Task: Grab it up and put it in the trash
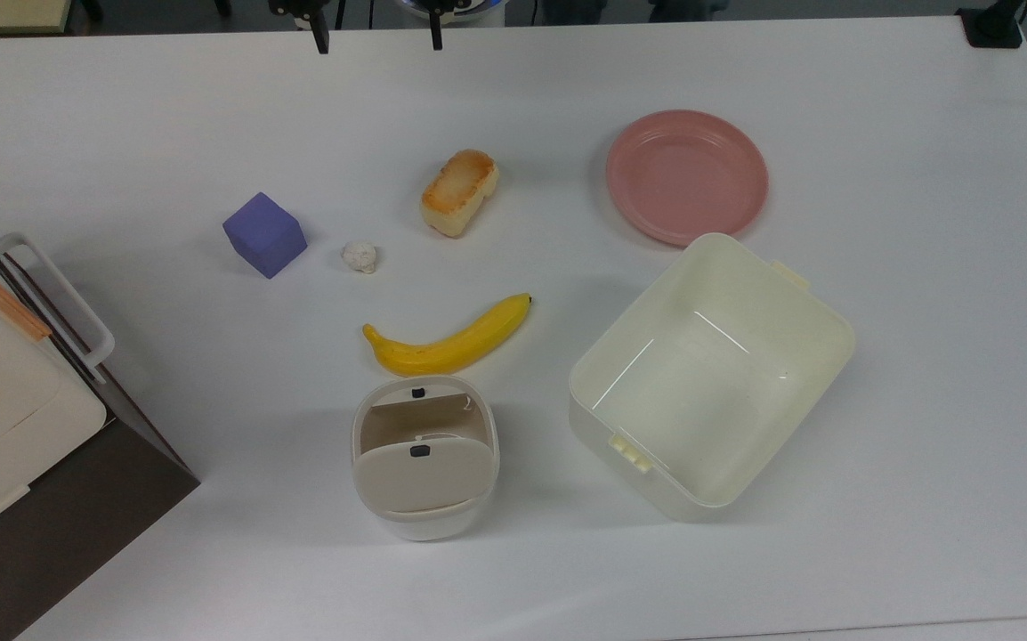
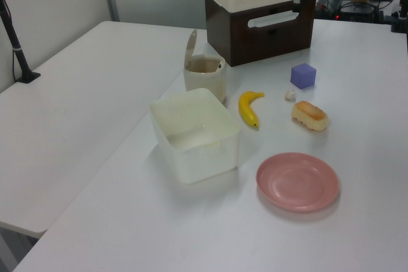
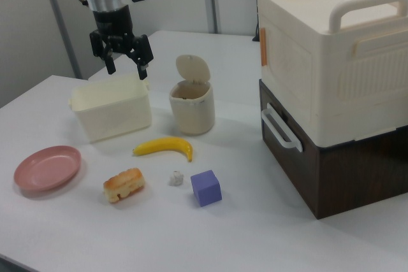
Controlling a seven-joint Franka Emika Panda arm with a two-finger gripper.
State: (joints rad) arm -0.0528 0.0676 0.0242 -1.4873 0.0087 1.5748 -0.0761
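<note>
My hand [image 3: 125, 67] looks like matt black plastic. The wad [image 1: 359, 256] is rough, crumpled paper. The bin [image 1: 424, 516] is smooth plastic, as is the faintly glossy tub [image 1: 798, 294]. The plate [image 1: 687, 176] looks smooth and softly shiny on the matt table [image 1: 878, 534].

a: paper wad [image 1: 359, 256] white, cube [image 1: 264, 234] purple, banana [image 1: 448, 343] yellow.
b: bread [image 1: 459, 192] toasted golden-brown on top, plate [image 1: 686, 175] pink.
a: bin [image 1: 424, 457] white, beige lid, black buttons. tub [image 1: 711, 375] cream. tabletop [image 1: 923, 356] white.
</note>
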